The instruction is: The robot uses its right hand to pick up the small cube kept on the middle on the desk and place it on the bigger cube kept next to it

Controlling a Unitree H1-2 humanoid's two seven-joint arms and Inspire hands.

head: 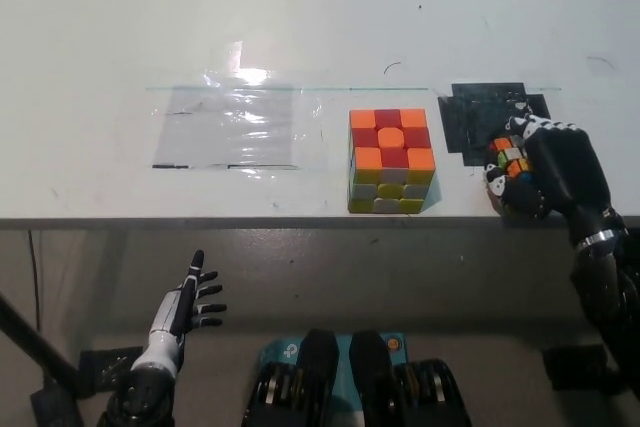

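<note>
Black right hand (545,175) has its fingers wrapped round the small multicoloured plastic cube (504,163): light, rigid, slick-faced, probably best pinched across opposite flat sides.

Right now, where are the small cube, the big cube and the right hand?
small cube (503,159), head view, on its coloured tiles showing beside the fingers.
big cube (390,137), head view, on the middle of its top face.
right hand (555,172), head view, on the back of the hand.
</note>
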